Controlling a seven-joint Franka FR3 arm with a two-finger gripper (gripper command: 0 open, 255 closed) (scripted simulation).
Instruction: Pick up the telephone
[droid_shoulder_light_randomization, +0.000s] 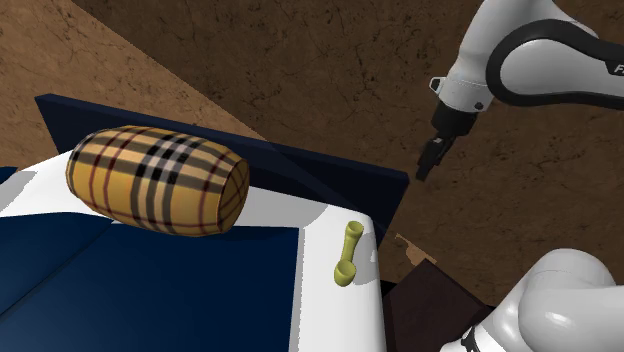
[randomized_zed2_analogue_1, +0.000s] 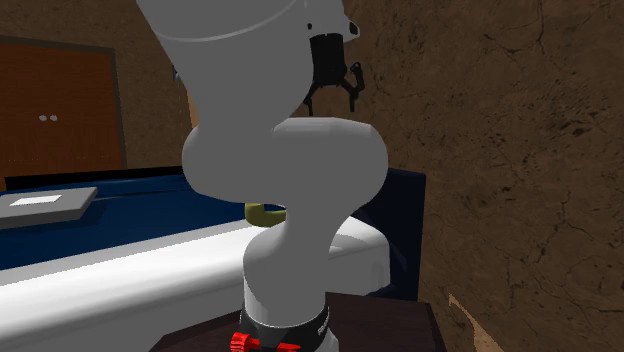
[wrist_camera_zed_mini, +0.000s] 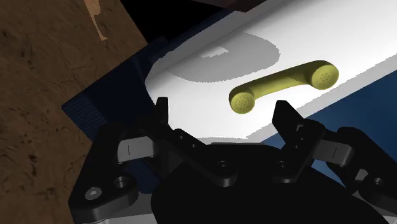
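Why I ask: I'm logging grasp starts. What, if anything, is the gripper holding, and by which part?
Nothing is held. The gripper is open, its fingers apart and off the yellow-green telephone handset, which lies on the white bed near its edge.

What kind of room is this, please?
Most likely a bedroom. A white bed with a dark blue cover carries a tartan bolster pillow; the yellow telephone lies at the bed's white edge.

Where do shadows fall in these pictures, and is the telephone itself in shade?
Wrist view: a round grey shadow lies on the white bed top beside the yellow-green telephone handset, which is lit. Shoulder view: the handset is lit, with faint shade beside it.
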